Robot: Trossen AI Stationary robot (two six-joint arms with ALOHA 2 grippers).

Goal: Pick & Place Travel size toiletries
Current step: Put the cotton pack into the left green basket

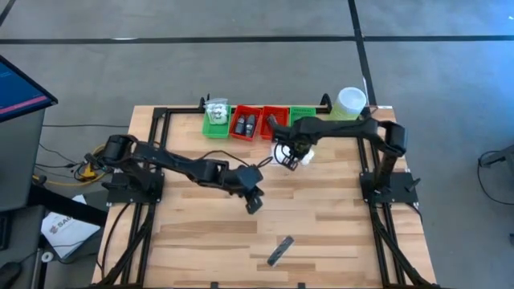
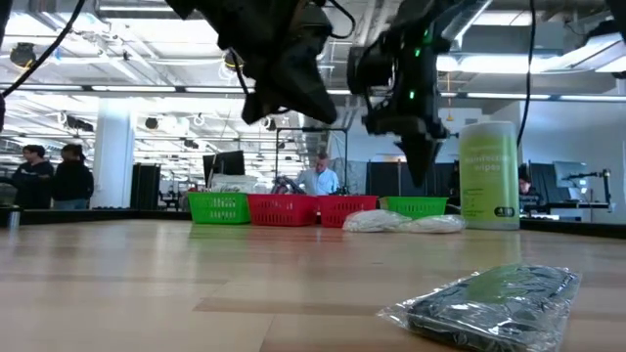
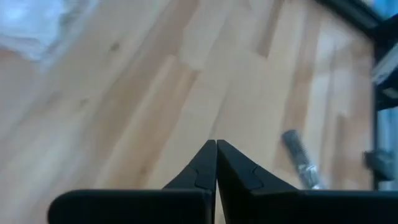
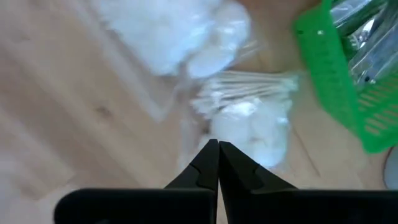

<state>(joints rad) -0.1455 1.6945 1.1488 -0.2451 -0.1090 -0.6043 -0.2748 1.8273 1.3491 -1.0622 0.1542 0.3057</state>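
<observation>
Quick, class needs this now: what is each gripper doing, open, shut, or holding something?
Left gripper: shut, empty, above bare table.
Right gripper: shut, above the white soft packets; whether it pinches one cannot be told.

The table [image 1: 321, 233] is smooth pale butcher-block wood. The grey bar [image 2: 494, 298] sits in crinkly glossy clear plastic wrap. The white packets [image 4: 249, 124] look soft, in clear film. The green tray [image 4: 329, 81] is latticed plastic.

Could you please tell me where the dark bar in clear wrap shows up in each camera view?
High: dark bar near the table's front edge, centre.
Low: close foreground, lower right.
Left wrist: right side, beyond the shut fingers.
Right wrist: not in it.
Shared landmark: green tray.
</observation>
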